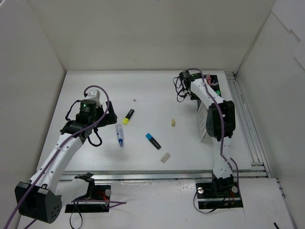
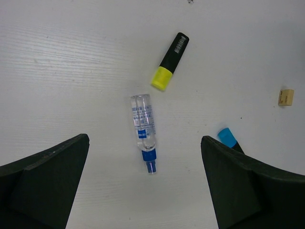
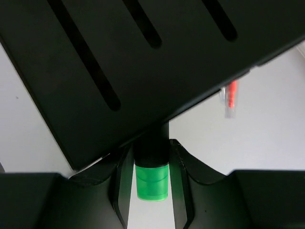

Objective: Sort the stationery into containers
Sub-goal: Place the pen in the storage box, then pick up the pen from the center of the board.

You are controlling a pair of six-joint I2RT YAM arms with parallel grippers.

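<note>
- right gripper (image 3: pixel 151 155) is clamped on the green highlighter (image 3: pixel 151 182); stubby thing, black body, bright green end poking out between the fingers; it's up at the far right corner of the table
- the black container (image 3: pixel 143 71) sits right above it in the right wrist view, dark wall with long slots; can't tell if the highlighter touches it
- a thin red pen (image 3: pixel 231 98) shows past that box's edge; whether it's inside, can't say
- left gripper (image 2: pixel 145 157) is spread wide with nothing in it, hanging over the tube (image 2: pixel 142 119) left of the table's middle; clear body, white-blue label, blue cap
- yellow highlighter (image 2: pixel 170 61) lies just beyond the tube towards the far edge, not touching
- blue highlighter (image 1: pixel 153 141) is near the centre; two beige erasers (image 1: pixel 173 123) (image 1: pixel 165 157) lie to its right, well apart
</note>
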